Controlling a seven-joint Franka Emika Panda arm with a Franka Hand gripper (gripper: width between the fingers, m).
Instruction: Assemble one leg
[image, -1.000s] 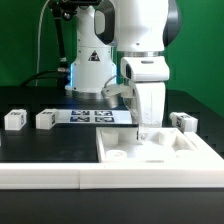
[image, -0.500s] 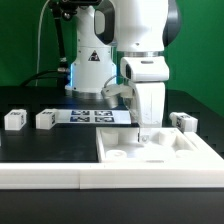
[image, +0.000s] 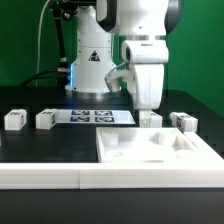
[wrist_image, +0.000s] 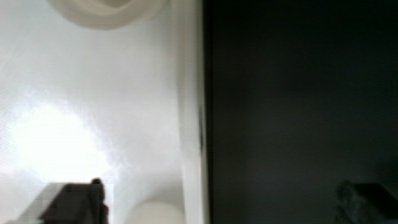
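My gripper (image: 147, 110) hangs just above the far edge of the large white tray-like piece (image: 160, 150). A small white leg (image: 150, 121) lies there, beside the fingers. In the wrist view the two dark fingertips (wrist_image: 71, 203) stand far apart, so the gripper (wrist_image: 217, 205) is open and holds nothing. Between them a rounded white end (wrist_image: 160, 211) shows at the tray's edge (wrist_image: 107, 120). Two more legs (image: 14, 119) (image: 45, 119) lie at the exterior view's left. Another leg (image: 183, 122) lies at the right.
The marker board (image: 95, 116) lies flat on the black table behind the tray, in front of the robot's base (image: 90, 60). A round socket (wrist_image: 107, 10) shows in the tray in the wrist view. A white ledge (image: 40, 172) runs along the front.
My gripper has risen from the tray's far edge and now hangs higher. The leg lies beside it. The other parts have not moved.
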